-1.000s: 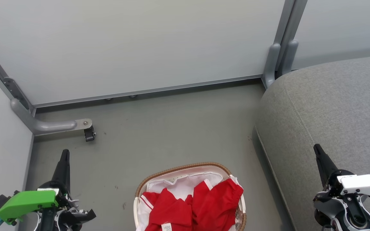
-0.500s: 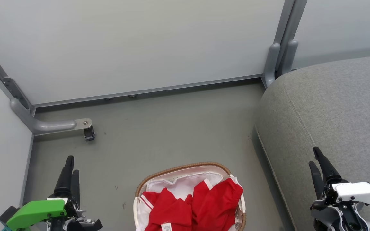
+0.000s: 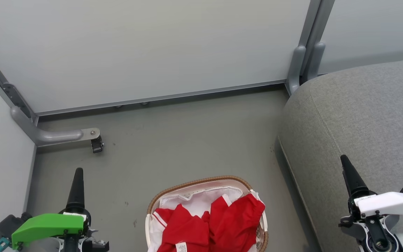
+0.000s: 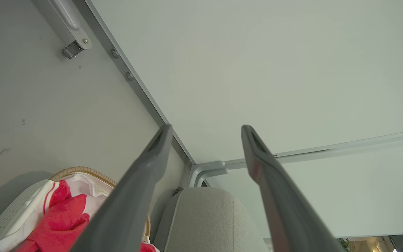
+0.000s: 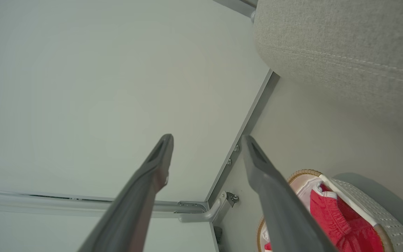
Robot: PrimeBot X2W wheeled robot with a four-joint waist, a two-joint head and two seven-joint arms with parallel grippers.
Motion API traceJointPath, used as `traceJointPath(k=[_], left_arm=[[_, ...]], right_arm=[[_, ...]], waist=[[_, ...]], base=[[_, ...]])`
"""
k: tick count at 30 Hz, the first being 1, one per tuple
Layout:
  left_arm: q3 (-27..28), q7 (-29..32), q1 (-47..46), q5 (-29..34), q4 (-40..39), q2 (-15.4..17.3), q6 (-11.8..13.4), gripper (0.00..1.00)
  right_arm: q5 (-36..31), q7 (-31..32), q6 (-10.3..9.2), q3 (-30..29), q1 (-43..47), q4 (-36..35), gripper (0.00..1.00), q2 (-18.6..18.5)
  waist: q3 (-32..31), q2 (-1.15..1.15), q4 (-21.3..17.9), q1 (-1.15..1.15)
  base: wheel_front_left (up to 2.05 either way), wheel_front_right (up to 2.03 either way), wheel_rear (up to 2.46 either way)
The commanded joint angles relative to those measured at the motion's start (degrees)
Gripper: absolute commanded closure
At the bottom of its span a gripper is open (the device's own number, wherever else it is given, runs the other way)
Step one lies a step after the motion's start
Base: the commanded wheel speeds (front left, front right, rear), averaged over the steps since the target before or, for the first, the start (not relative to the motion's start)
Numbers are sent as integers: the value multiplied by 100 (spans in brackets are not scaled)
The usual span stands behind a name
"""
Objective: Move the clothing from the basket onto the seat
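- Your left tool stands spread and empty over the floor, left of the basket.
- Your right tool is spread and empty above the seat, near its left edge.
- The clothing lies bunched in the basket, reaching its right rim.
- Bare floor separates basket from seat edge and runs ahead to the wall panel.

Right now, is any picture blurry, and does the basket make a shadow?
Head view: sharp, even light, no glare. Left wrist view: the left tool looks soft up close; the basket throws a faint grey shadow. Right wrist view: same shadow.
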Motion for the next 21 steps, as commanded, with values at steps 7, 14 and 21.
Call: traceJointPath(k=[7,14,21], left_arm=[[-78,-209,-193,1109,-106,31,24,0],[-241,-354,-191,1953,-64,35,128,0],[-367,-493,-208,2698,-9,39,241,0]], right_arm=[[-890,-216,1,145,-220,-108,0,-184],[-1595,-364,1,229,-248,-90,0,-201],[-2190,-501,1,336,-280,-53,0,-247]], waist=[[16,0,3,0],[28,0,8,0],[35,0,9,0]], base=[[0,0,0],[0,0,0],[0,0,0]])
